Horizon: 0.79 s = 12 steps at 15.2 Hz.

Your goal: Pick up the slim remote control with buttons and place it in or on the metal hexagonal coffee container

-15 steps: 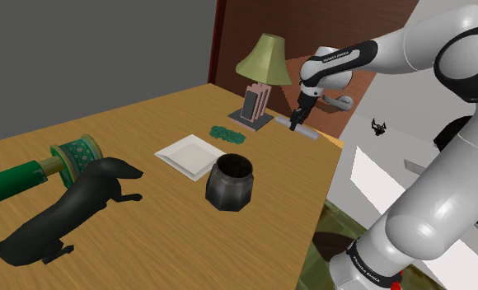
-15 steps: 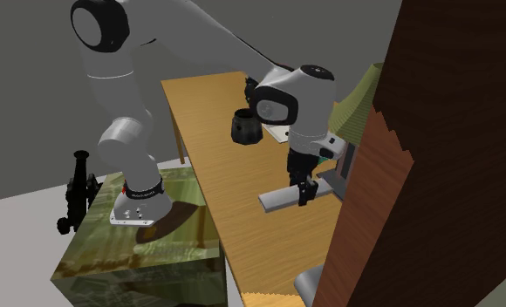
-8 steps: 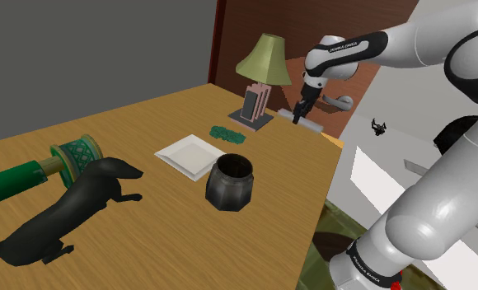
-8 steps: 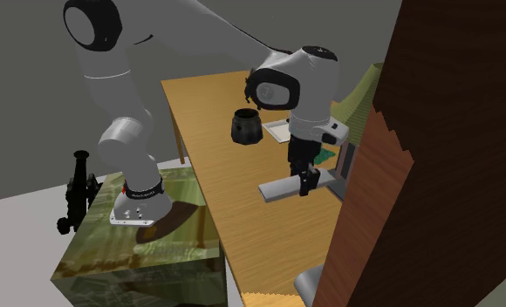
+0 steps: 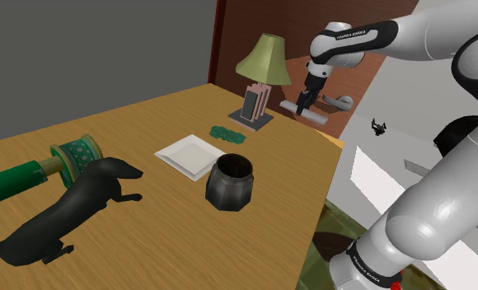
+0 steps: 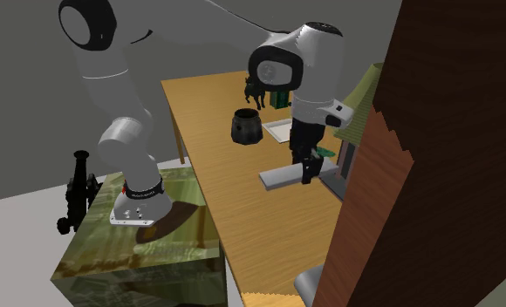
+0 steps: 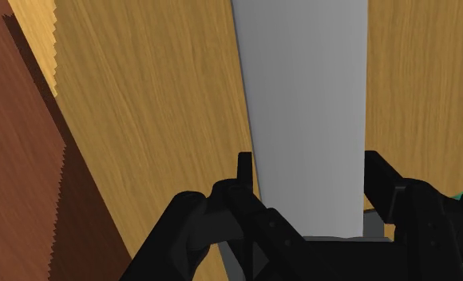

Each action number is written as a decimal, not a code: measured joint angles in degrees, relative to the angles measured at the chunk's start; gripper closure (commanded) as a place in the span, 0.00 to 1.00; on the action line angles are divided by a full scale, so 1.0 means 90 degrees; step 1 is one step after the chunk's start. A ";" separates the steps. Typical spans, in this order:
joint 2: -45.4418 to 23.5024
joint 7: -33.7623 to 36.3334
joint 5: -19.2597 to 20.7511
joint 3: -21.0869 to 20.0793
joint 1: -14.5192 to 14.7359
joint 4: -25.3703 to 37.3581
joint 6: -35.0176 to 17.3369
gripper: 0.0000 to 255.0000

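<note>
Clasping the grey remote (image 6: 279, 178), tool (image 6: 310, 172) a little above table (image 6: 212, 166).

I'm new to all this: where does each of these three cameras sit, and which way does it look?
Shoulder view: beside the stand, looking down across the table toward the lamp; the white arm reaches up and left.
Second exterior view: at the table's lamp end, looking back along it; arm and stand on that view's left.
Wrist view: on the hand, looking along the gripper at the grey remote it clasps.
Both outside views share the dark container, seen from opposite ends.
</note>
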State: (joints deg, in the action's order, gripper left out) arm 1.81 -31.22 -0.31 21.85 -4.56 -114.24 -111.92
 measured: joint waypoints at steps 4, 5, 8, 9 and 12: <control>0.0073 0.0031 0.0029 -0.0011 0.0008 0.0277 0.0344 1.00; 0.0071 0.0027 0.0028 -0.0009 0.0007 0.0371 0.0436 1.00; 0.0107 0.0049 0.0042 -0.0019 0.0014 0.0557 0.0657 1.00; 0.0171 0.0125 0.0063 -0.0057 0.0046 0.0523 0.0683 1.00; 0.0586 0.0578 0.0185 -0.0295 0.0222 0.0077 0.0630 1.00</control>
State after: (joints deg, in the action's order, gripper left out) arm 7.08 -26.02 1.36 19.19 -2.56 -113.55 -106.25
